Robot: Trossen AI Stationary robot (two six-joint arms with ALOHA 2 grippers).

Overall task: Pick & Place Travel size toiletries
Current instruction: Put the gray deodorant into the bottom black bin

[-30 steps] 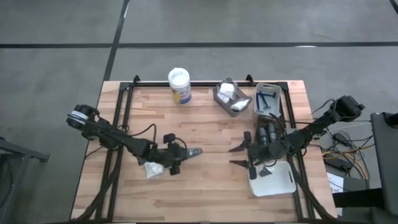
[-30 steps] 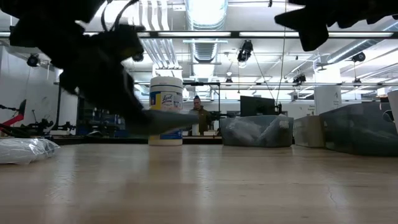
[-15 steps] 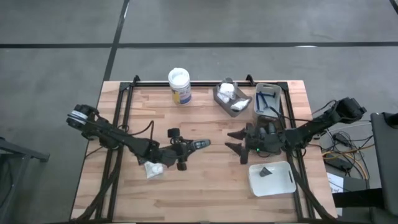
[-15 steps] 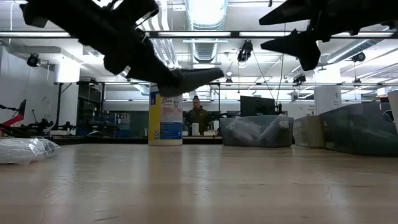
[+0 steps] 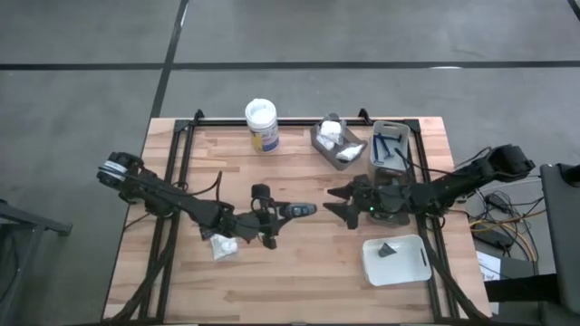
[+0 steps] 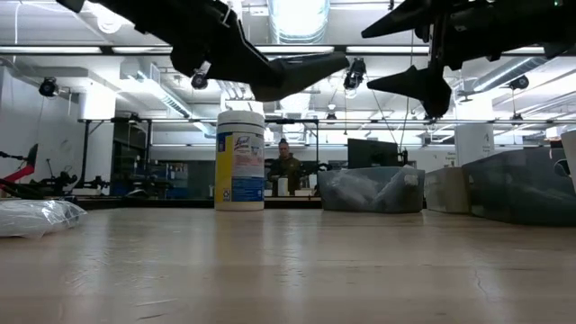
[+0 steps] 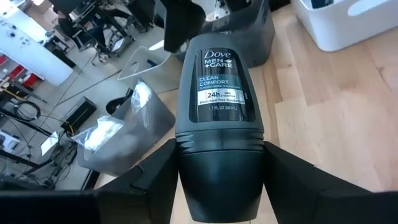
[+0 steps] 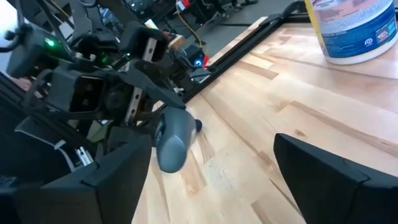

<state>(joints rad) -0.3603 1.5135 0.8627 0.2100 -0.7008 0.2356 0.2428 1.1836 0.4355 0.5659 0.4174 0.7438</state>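
Gripping a dark deodorant bottle [image 7: 219, 127], left claw [image 5: 304, 210], right claw [image 5: 337, 203] spread empty

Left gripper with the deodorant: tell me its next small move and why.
Probably carry on toward the right gripper for a handover. The left gripper holds the dark grey deodorant bottle raised above the table, pointing at the right gripper, whose fingers stand open and empty, facing it across a small gap. The white tray lies on the right arm's side.
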